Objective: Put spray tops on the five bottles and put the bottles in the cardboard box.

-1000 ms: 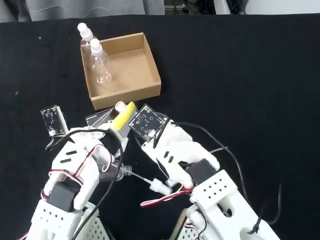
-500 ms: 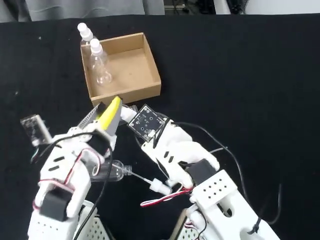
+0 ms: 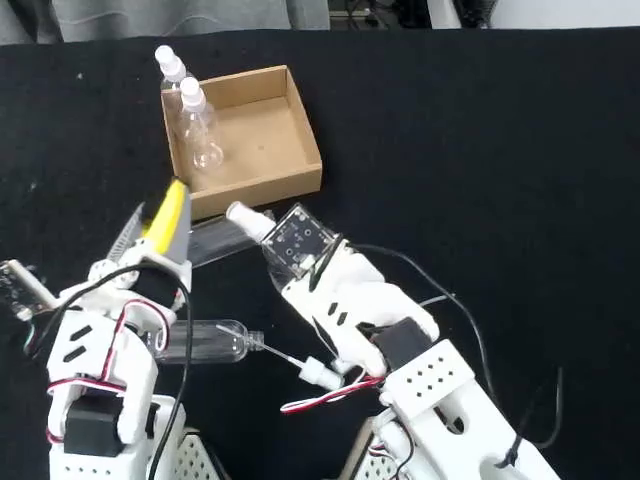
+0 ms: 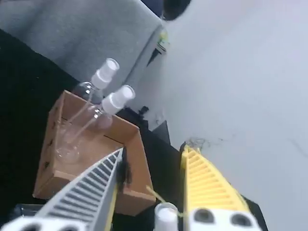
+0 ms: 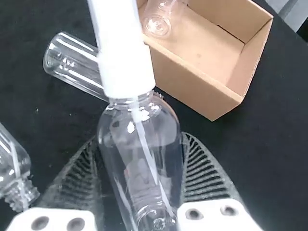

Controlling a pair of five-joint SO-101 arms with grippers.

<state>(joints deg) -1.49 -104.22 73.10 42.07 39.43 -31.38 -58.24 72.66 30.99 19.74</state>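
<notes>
Bottle with its white spray top fitted is clamped in the right gripper, held just short of the cardboard box at its near wall; the left gripper stands beside it, jaws apart and empty; boxing this bottle looks like the step in hand; it should rise over the wall, come down on bare floor beside the two capped bottles leaning there, and be released only once seated.

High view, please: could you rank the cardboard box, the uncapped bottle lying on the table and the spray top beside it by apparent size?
1. cardboard box, clearly largest
2. uncapped bottle
3. spray top, smallest, even counting its thin tube
</notes>
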